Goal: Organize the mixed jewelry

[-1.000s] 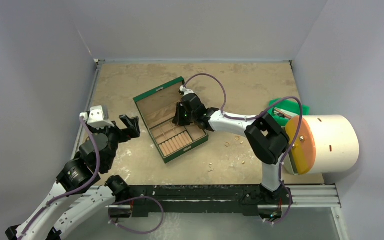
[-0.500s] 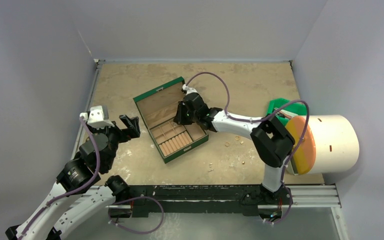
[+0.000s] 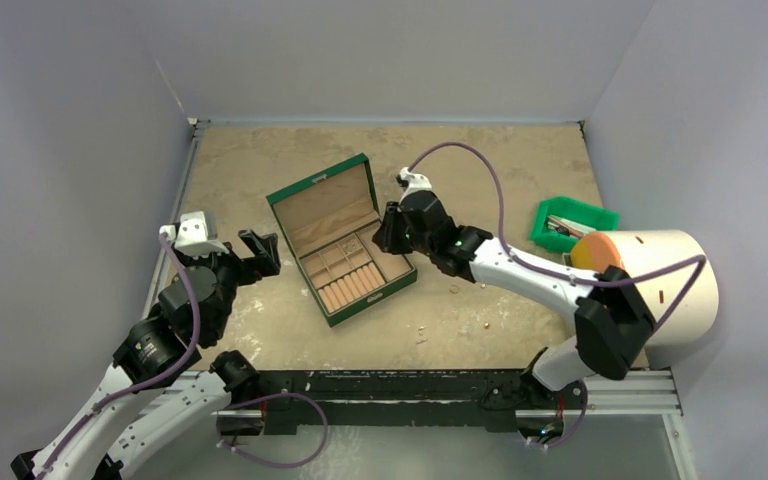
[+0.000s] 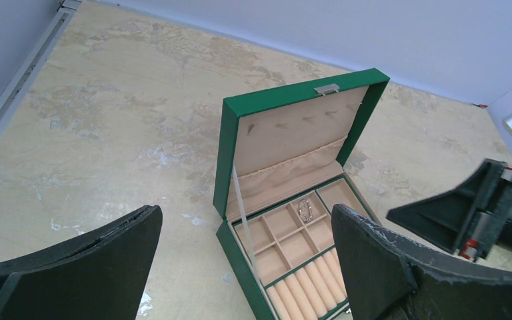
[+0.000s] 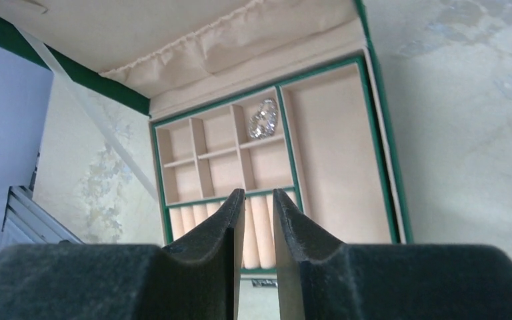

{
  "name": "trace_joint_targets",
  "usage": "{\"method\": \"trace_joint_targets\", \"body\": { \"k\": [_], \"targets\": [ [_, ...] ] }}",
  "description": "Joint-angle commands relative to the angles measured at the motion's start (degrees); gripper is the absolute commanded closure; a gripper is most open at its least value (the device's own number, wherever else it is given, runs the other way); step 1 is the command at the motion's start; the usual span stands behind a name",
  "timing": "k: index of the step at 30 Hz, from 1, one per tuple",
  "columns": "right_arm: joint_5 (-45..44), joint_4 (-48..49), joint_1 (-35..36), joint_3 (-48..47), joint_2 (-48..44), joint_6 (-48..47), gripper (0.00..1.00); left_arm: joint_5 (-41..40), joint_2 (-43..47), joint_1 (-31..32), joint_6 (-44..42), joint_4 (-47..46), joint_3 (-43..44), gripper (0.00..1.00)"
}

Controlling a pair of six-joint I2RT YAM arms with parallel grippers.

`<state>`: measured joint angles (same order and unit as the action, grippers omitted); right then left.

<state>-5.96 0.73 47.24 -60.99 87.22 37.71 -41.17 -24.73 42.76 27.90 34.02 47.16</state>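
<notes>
Jewelry piece (image 5: 263, 120) in box (image 3: 370, 300), small compartment (image 5: 275, 133) by lid
Left gripper (image 3: 262, 250) wide open, empty; right gripper (image 5: 258, 193) barely parted, holding nothing; more pieces (image 3: 453, 289) on table (image 3: 260, 170)

The left claw (image 4: 245, 223) gapes wide, empty; the right claw (image 5: 259, 197), stretched forward, shows a narrow gap.
</notes>
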Motion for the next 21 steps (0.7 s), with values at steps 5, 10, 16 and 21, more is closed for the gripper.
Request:
{"method": "trace_joint_targets", "body": {
  "k": [5, 10, 16, 21],
  "targets": [
    [-5.23, -6.37, 0.28, 9.18, -12.49, 1.03, 0.73, -0.58, -0.53, -0.36, 0.22, -1.15, 2.08, 0.01],
    [-6.14, -9.88, 0.26, 13.63, -17.63, 1.38, 0.73, -0.51, -1.03, -0.41, 0.14, -1.15, 2.08, 0.02],
    [-1.17, -11.45, 1.78, 20.6, -21.54, 4.61, 0.73, -0.32, -1.5, -0.91, 0.05, -1.32, 2.08, 0.01],
    [-2.92, -15.71, 5.07, 23.21, -20.51, 9.49, 0.73, 0.41, -2.15, -1.22, -0.12, -1.58, 2.15, 0.01]
  ]
}}
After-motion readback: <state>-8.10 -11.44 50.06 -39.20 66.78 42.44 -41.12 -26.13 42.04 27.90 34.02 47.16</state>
